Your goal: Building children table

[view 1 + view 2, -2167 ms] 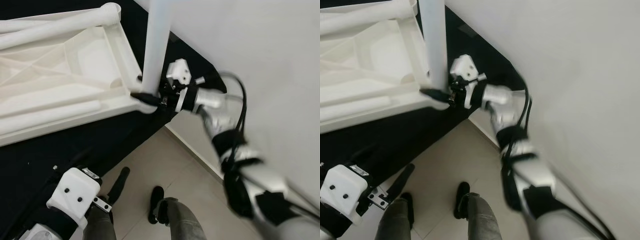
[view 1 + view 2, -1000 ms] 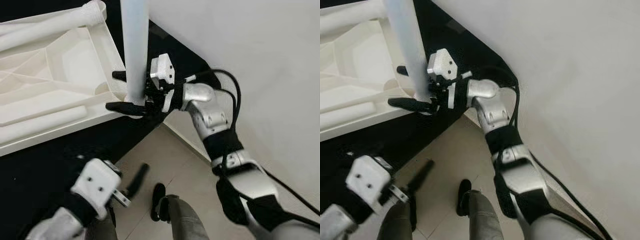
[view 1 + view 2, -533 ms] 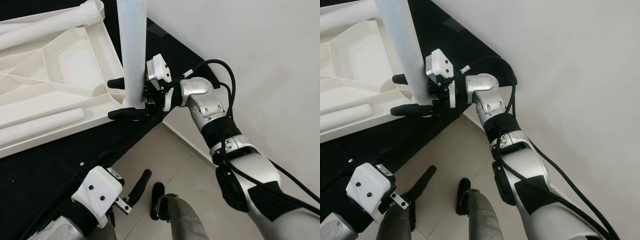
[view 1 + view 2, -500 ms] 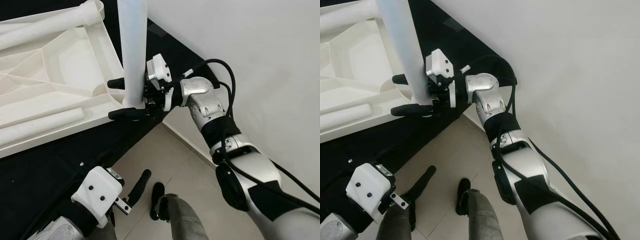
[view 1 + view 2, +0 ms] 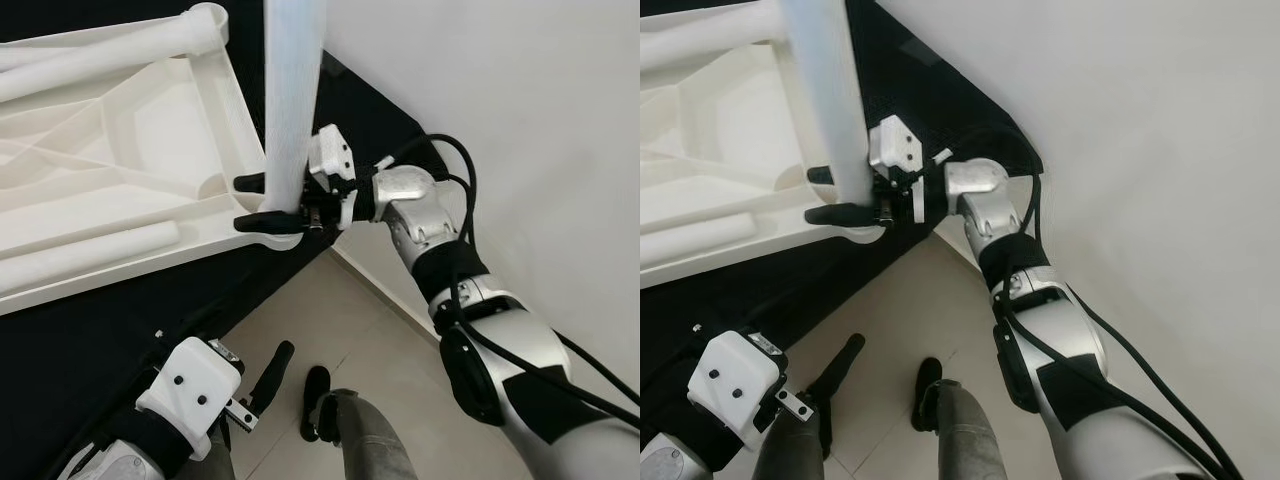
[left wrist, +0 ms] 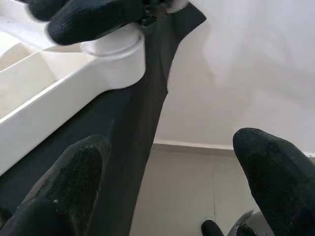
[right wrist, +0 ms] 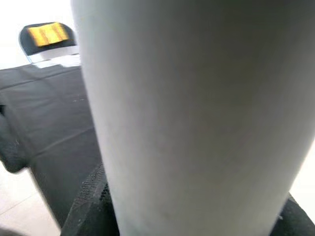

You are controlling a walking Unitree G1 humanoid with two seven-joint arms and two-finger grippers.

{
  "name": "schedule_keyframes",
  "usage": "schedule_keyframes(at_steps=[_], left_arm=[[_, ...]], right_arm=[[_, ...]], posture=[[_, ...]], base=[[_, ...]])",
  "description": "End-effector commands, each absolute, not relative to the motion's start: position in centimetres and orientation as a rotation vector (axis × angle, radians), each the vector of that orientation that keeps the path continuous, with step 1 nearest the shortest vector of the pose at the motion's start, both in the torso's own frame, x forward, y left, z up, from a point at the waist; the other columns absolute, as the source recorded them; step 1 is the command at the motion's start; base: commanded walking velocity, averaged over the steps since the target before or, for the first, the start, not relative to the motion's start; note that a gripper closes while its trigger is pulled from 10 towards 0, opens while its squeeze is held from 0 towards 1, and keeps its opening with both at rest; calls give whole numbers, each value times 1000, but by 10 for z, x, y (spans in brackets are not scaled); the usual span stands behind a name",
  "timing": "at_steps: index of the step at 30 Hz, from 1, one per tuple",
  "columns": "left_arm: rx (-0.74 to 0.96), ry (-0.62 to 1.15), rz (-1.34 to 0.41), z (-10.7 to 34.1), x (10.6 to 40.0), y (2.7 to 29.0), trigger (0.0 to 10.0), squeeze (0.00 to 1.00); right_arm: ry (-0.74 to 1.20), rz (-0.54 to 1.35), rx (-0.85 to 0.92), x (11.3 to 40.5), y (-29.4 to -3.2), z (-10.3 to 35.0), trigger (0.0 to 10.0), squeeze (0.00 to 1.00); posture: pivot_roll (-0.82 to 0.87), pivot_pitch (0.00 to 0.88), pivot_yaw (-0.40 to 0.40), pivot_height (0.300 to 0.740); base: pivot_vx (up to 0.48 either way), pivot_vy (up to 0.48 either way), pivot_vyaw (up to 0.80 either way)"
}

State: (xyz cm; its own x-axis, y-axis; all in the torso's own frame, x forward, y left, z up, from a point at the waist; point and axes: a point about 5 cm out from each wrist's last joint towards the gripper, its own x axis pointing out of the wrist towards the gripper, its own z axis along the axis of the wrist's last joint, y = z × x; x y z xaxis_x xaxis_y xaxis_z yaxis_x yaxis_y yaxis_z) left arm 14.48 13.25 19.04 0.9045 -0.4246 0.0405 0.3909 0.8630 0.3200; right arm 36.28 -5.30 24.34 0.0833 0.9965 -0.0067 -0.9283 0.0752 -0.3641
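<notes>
Right gripper (image 5: 268, 203) grasps the upright white table leg (image 5: 293, 100) near its base, 1 black finger on each side, where the leg stands in the corner socket of the overturned white tabletop (image 5: 120, 160). That tabletop lies ribbed side up on a black sheet (image 5: 70, 340), far left. Its silver arm reaches leftward, elbow bent. Left gripper (image 5: 262, 385) hangs low near the black sheet's edge, fingers spread apart, grasping nothing.
</notes>
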Motion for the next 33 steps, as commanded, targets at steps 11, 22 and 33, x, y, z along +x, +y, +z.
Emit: schedule_keyframes(at_steps=[11,22,33], left_arm=[[294,-109,-419,190,146,136,10000,0],[323,-131,-377,190,157,141,10000,0],[354,-87,-316,182,163,147,10000,0]], right_arm=[[-3,720,-9,320,-5,159,0,0],[-88,527,-41,368,-10,201,10000,1000],[-286,617,119,371,-63,226,10000,506]], posture=[[264,350,-143,740],[274,327,-131,740],[237,334,-119,740]], base=[[0,0,0],[0,0,0],[0,0,0]])
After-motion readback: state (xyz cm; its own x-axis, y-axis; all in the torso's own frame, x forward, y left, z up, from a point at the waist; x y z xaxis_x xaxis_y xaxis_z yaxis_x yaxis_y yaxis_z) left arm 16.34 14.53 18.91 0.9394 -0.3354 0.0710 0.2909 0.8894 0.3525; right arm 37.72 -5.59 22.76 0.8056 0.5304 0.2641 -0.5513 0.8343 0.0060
